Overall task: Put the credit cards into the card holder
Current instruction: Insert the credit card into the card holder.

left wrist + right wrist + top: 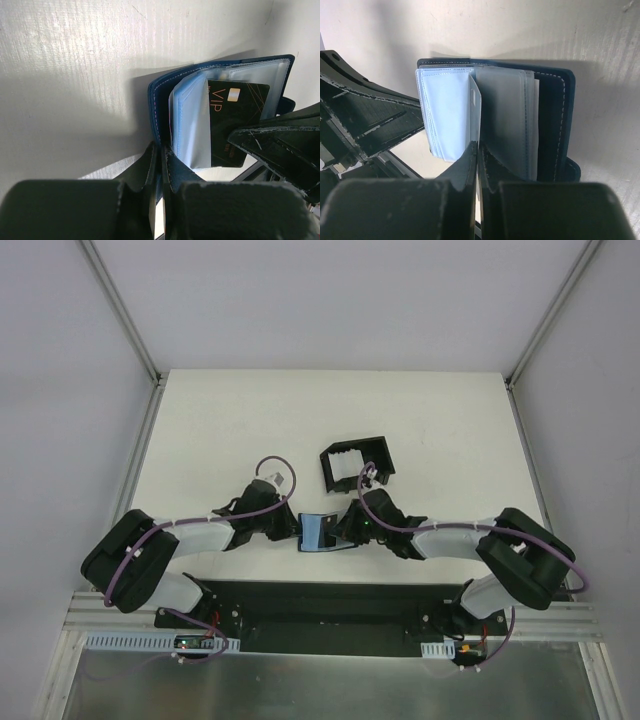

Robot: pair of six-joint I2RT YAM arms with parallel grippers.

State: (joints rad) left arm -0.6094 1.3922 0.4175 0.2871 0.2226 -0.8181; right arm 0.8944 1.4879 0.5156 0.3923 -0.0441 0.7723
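Observation:
The card holder (320, 532) lies open on the table between my two grippers, navy outside with pale blue sleeves (192, 125) inside. My left gripper (162, 152) is shut on its navy cover (156, 107). One credit card (235, 117), black with orange "VIP" lettering, sits partly between the sleeves. My right gripper (477, 150) is shut on that card, which shows edge-on (475, 107) in the right wrist view. In the top view the left gripper (292, 528) and right gripper (347, 528) meet at the holder from either side.
A black square tray (355, 462) with raised walls stands just behind the card holder. White walls enclose the table (230, 430) at the left, right and back. Both arms lie low across the near part of the table.

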